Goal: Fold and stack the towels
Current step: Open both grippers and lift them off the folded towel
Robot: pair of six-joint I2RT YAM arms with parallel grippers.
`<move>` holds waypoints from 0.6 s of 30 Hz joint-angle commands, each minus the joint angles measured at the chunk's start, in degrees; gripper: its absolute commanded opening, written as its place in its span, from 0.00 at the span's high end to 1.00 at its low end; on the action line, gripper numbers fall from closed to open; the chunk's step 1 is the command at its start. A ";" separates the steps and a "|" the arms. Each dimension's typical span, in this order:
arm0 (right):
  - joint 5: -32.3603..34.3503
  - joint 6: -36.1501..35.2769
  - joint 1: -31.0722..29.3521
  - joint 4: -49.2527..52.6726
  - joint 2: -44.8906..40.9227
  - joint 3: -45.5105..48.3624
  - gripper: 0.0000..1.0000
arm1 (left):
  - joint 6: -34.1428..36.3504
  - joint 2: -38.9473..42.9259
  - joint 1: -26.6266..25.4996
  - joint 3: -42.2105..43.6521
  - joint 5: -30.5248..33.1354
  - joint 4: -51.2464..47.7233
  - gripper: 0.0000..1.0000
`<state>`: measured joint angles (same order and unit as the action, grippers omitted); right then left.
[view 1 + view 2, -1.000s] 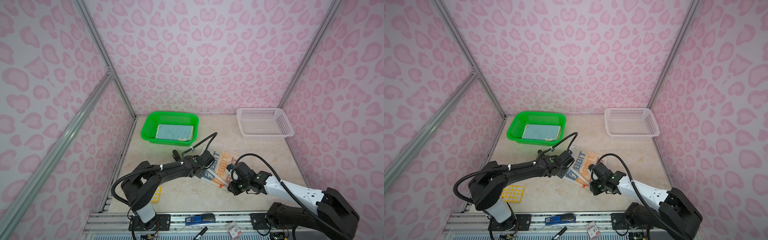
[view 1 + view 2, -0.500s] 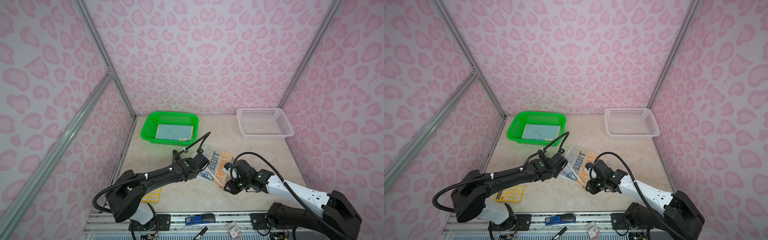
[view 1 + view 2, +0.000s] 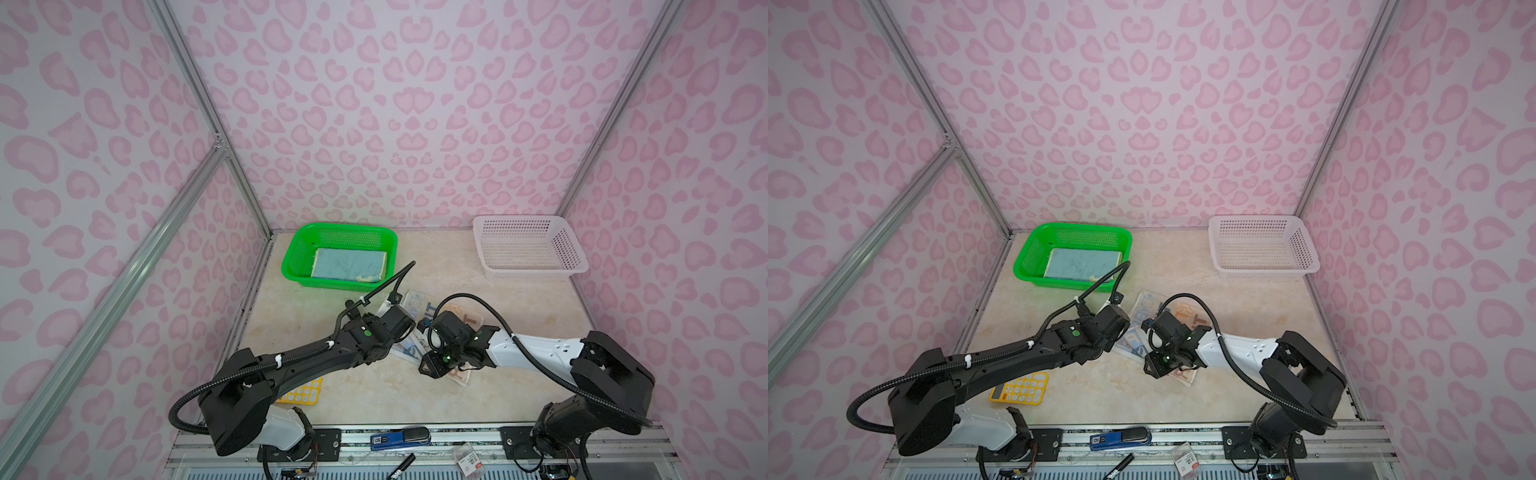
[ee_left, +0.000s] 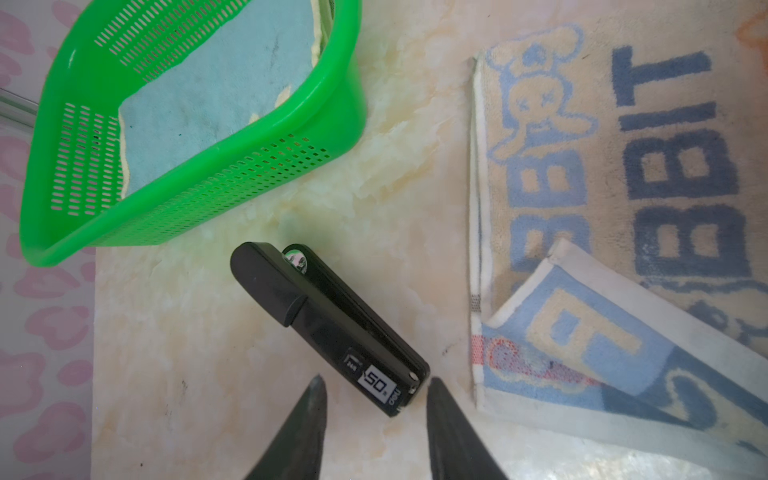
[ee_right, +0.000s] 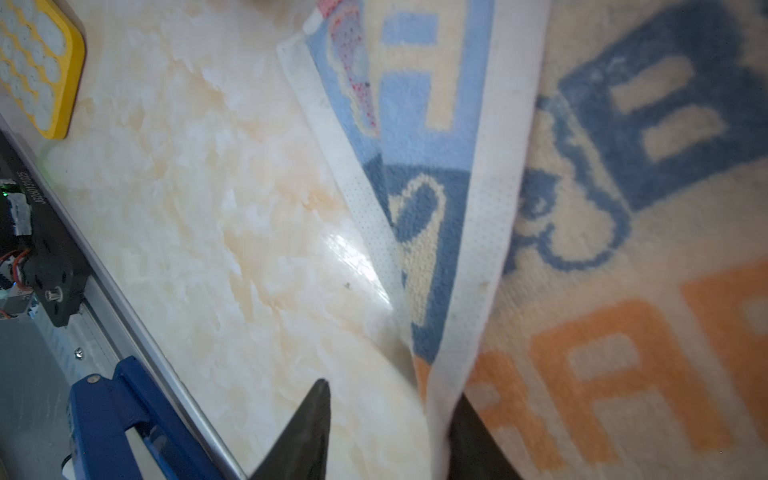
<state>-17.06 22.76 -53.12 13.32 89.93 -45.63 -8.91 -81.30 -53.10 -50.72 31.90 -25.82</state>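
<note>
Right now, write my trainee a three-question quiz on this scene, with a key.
1. Multiple choice: what lies in the green basket?
A. a rust-red towel
B. a light blue towel
C. nothing
2. True or false: the white basket holds a folded towel.
3. Short answer: how does the cream lettered towel lie?

Key
1. B
2. False: nothing is seen in it.
3. Spread out, with one corner folded over onto it.
</note>
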 commanded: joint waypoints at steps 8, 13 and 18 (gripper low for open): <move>1.85 -6.23 -6.72 2.37 7.96 -9.76 0.52 | -0.50 2.18 0.10 0.75 4.80 0.02 0.58; 6.82 -10.16 -10.05 7.98 9.17 -13.35 0.51 | -1.24 3.48 0.19 1.41 7.46 1.27 0.58; 8.56 -11.66 -10.62 9.55 8.60 -14.33 0.50 | -2.57 4.81 0.96 1.83 10.52 1.66 0.58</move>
<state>-9.74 14.50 -63.46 21.85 98.80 -59.72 -9.85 -77.36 -52.66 -49.25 39.33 -25.71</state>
